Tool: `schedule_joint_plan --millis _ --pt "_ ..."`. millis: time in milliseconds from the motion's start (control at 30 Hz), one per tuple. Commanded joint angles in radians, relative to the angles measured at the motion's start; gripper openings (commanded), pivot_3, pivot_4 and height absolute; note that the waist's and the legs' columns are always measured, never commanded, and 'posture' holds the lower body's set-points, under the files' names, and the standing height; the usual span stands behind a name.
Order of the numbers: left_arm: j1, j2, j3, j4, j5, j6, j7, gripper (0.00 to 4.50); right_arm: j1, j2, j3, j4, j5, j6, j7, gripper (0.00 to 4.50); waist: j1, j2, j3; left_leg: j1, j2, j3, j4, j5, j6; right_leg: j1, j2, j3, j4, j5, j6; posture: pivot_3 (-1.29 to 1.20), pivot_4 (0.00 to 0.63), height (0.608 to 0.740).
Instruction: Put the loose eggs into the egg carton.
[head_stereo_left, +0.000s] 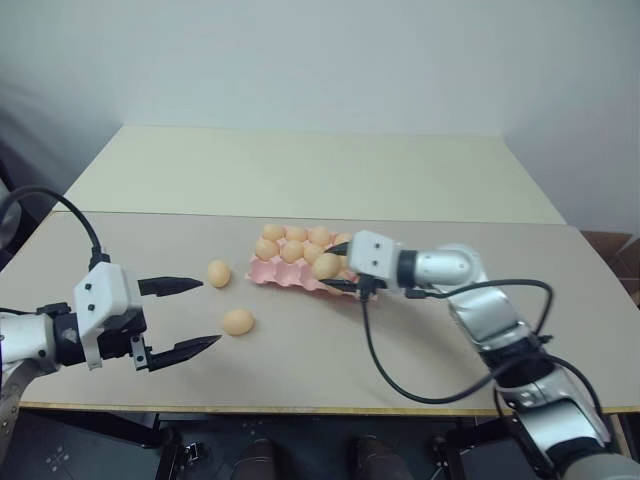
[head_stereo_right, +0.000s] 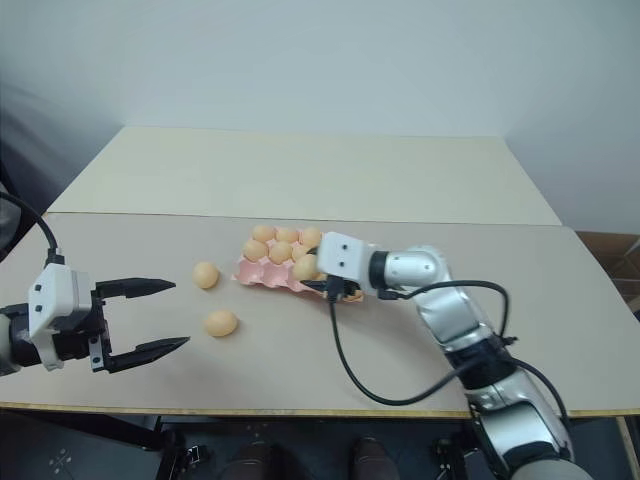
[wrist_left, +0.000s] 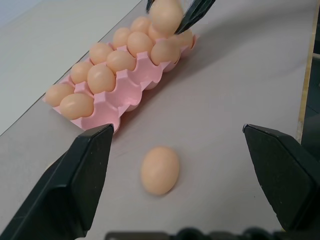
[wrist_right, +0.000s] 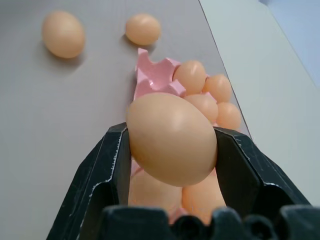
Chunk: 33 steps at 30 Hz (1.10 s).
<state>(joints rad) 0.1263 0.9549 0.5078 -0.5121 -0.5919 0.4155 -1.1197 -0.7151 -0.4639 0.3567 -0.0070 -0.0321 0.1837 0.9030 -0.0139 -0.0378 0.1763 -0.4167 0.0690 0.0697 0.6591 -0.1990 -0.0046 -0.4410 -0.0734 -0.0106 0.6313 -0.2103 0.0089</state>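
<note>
Right claw (head_stereo_left: 338, 266) pinches one egg (head_stereo_left: 326, 266) between its two black fingers, held over the near-right part of the egg carton (head_stereo_left: 272, 272). In the right wrist view the egg sits crosswise between the pads, well seated, with filled cups showing beneath it.

Carton: pale pink, mid-tabletop (head_stereo_left: 150, 240), most cups already hold eggs. Empty cups appear along its near edge, to judge from the left wrist view.

Two loose eggs lie on the tabletop left of the carton: one just beside its left end (head_stereo_left: 219, 273), one nearer and well apart from it (head_stereo_left: 238, 321).

Left claw (head_stereo_left: 178, 318) spread wide, empty, hovering at near left with the nearer loose egg in front of its fingers.

Step in hand, as I judge it: setting the held egg into a free cup.
- Centre the egg over an empty cup, not over a filled one or a ridge.
- Lower until the egg rests in the cup before spreading the fingers; a drop could make it bounce out.
- Keep fingertips clear of neighbouring eggs on the way down and out.
- Lift straight up afterwards.
</note>
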Motion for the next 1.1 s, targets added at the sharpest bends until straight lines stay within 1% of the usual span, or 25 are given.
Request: schedule_joint_plan --millis 33,200,267,300,433,633,767,900,1000,1100 --pt "0.000 0.003 0.021 -0.017 -0.007 -0.010 0.007 4.50 -0.056 0.040 0.023 0.100 -0.061 -0.103 -0.046 2.53 0.001 0.000 0.000 0.000 0.000 0.000 0.000 0.000 0.000 0.000 0.000 0.000 0.000 0.000 0.000 0.00 0.150 0.740" --pt "0.021 0.001 0.041 -0.033 -0.011 -0.001 0.016 4.50 -0.090 0.084 0.055 0.233 -0.119 -0.188 -0.060 2.53 0.000 0.000 0.000 0.000 0.000 0.000 0.000 0.000 0.000 0.000 0.000 0.000 0.000 0.000 0.000 0.00 0.150 0.740" --pt "0.039 -0.001 0.051 -0.042 -0.008 -0.001 0.018 4.50 -0.090 0.087 0.057 0.254 -0.131 -0.217 -0.062 3.00 -0.001 0.000 0.000 0.000 0.000 0.000 0.000 0.000 0.000 0.000 0.000 0.000 0.000 0.000 0.000 0.00 0.150 0.740" --pt "0.046 -0.003 0.055 -0.045 -0.009 -0.001 0.019 4.50 -0.090 0.087 0.058 0.261 -0.139 -0.231 -0.064 3.14 -0.002 0.000 0.000 0.000 0.000 0.000 0.000 0.000 0.000 0.000 0.000 0.000 0.000 0.000 0.000 0.00 0.150 0.740" --pt "0.061 -0.004 0.064 -0.052 -0.010 -0.003 0.022 4.50 -0.092 0.091 0.056 0.283 -0.168 -0.257 -0.075 4.48 -0.002 0.000 0.000 0.000 0.000 0.000 0.000 0.000 0.000 0.000 0.000 0.000 0.001 0.002 0.003 0.00 0.150 0.740" --pt "0.063 -0.004 0.066 -0.053 -0.012 -0.002 0.029 4.50 -0.074 0.078 0.031 0.213 -0.155 -0.254 -0.057 4.48 -0.002 0.000 0.000 0.000 0.000 0.000 0.000 0.000 0.000 0.000 0.000 0.000 0.001 0.002 0.003 0.00 0.150 0.740" --pt "0.090 -0.012 0.082 -0.059 -0.008 0.001 0.035 4.50 -0.011 -0.021 -0.052 0.008 -0.027 -0.135 0.063 4.48 0.003 0.000 0.000 0.000 0.000 0.000 0.000 0.000 0.000 0.000 -0.001 0.000 0.000 0.002 0.003 0.00 0.150 0.740" --pt "0.115 -0.025 0.095 -0.066 -0.012 -0.001 0.044 4.50 0.060 -0.149 -0.144 -0.161 0.124 -0.003 0.179 4.48 0.007 0.000 0.000 -0.001 0.000 0.000 0.000 0.000 0.000 0.000 -0.002 -0.001 -0.002 0.002 0.003 0.00 0.150 0.740" --pt "0.160 -0.051 0.121 -0.075 -0.005 -0.005 0.052 4.50 0.175 -0.334 -0.261 -0.265 0.250 0.044 0.326 4.48 0.011 0.000 0.000 0.000 0.000 0.000 0.000 0.000 0.000 0.000 -0.002 -0.001 -0.001 0.000 0.000 0.00 0.150 0.740" --pt "0.207 -0.072 0.152 -0.089 -0.001 -0.007 0.055 4.50 0.275 -0.468 -0.361 -0.309 0.339 0.072 0.403 4.48 0.015 0.000 0.000 0.000 0.000 0.000 0.000 -0.001 0.000 0.000 -0.002 -0.001 -0.002 -0.001 0.000 0.00 0.150 0.740"
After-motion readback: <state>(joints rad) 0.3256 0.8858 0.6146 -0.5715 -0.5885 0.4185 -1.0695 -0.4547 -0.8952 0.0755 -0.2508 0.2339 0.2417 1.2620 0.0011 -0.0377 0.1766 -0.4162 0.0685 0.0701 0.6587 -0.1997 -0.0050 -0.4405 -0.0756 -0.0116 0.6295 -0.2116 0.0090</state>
